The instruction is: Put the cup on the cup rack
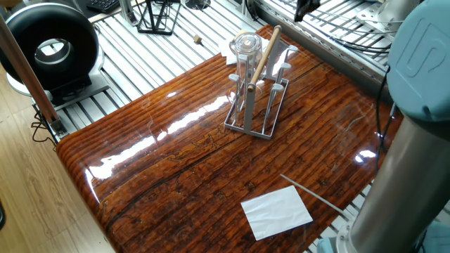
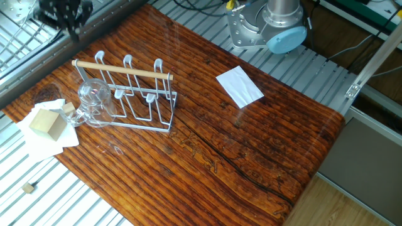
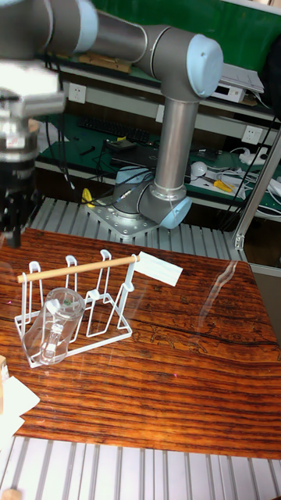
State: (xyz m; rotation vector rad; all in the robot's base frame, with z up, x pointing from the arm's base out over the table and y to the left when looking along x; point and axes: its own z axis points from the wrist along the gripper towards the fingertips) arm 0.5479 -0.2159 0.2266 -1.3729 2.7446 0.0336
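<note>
The clear glass cup (image 1: 247,50) hangs upside down over an end peg of the grey wire cup rack (image 1: 261,116), beside the end of its wooden rod handle. From the other side, the cup (image 2: 94,100) leans on the rack (image 2: 144,100) at its left end. The tall view shows the cup (image 3: 56,324) inside the rack (image 3: 94,305) too. My gripper (image 2: 66,16) is blurred, up and away from the rack at the table's far corner, its fingers closed with nothing between them. It shows at the top edge (image 1: 302,10) and at the left (image 3: 16,223).
A white paper sheet (image 2: 239,86) lies near the robot base (image 2: 270,28). A wooden block (image 2: 44,121) sits on white tissue beside the cup. A black wire stand (image 1: 156,15) and a round black device (image 1: 49,46) stand off the table.
</note>
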